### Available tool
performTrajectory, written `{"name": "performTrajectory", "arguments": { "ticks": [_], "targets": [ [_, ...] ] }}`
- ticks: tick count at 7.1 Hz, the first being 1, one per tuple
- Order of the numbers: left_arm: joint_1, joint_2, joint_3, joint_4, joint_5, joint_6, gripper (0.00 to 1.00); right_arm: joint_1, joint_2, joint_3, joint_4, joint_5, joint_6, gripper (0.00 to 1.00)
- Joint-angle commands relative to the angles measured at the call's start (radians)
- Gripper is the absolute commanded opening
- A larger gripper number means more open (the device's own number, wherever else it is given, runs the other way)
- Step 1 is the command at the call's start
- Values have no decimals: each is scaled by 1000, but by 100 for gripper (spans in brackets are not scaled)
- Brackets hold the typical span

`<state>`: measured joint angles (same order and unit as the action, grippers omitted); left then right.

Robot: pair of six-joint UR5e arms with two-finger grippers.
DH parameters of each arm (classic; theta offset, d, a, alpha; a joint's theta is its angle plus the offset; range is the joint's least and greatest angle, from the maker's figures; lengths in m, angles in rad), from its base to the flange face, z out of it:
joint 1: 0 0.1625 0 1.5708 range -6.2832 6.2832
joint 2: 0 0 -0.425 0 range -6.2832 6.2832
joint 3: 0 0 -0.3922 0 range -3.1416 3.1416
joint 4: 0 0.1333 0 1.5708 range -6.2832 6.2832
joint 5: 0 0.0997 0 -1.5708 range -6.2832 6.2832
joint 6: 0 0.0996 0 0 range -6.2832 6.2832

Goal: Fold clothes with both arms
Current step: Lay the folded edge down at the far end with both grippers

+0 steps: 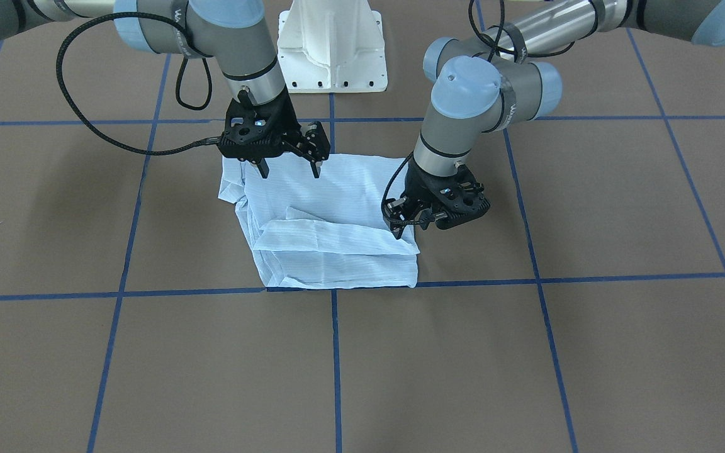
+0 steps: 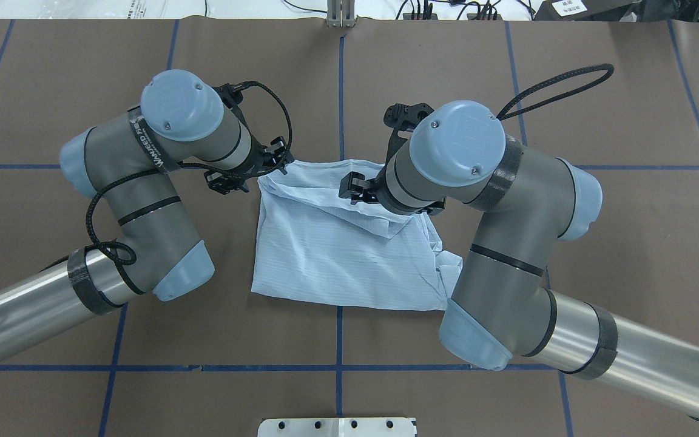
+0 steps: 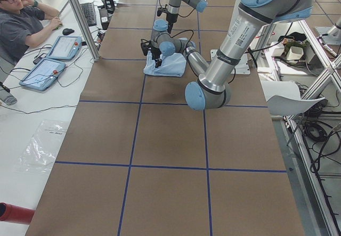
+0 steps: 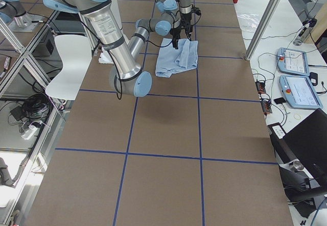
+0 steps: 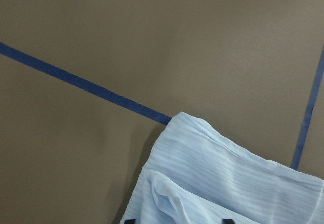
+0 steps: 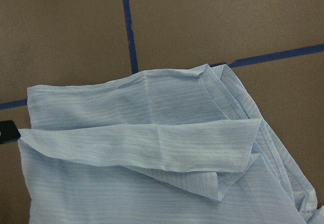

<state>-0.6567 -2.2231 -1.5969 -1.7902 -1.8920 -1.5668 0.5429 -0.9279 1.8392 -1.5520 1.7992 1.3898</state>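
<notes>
The pale blue striped shirt (image 1: 331, 214) lies folded into a rough rectangle on the brown table, with a folded flap across its middle and bunched cloth along one side. My right gripper (image 1: 290, 168) is open and hovers well above the shirt's middle. My left gripper (image 1: 408, 228) is low at the shirt's side edge near a corner. In the left wrist view its two fingertips stand apart with the shirt (image 5: 228, 183) between them, so it is open. The right wrist view looks down on the shirt (image 6: 152, 148). In the overhead view the shirt (image 2: 337, 249) lies between both arms.
The white pedestal base (image 1: 332, 50) stands behind the shirt. Blue tape lines (image 1: 336, 352) mark a grid on the table. An operator (image 3: 21, 28) sits with tablets at the table's far side. A white chair (image 4: 66, 68) stands beside the table.
</notes>
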Motion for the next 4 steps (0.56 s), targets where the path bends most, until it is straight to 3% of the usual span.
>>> {"name": "performTrajectory", "arguments": {
  "ticks": [1,3,4],
  "targets": [
    [-156,124,-171,138,-16,274,100,161,-6,-229,147,150,-172,100],
    [-246,258,-267,138,-105,483,100,151,-51,-224,154,134,-242,100],
    [-268,257,-264,131,-111,497,100,131,-48,-222,158,134,-239,100]
  ]
}}
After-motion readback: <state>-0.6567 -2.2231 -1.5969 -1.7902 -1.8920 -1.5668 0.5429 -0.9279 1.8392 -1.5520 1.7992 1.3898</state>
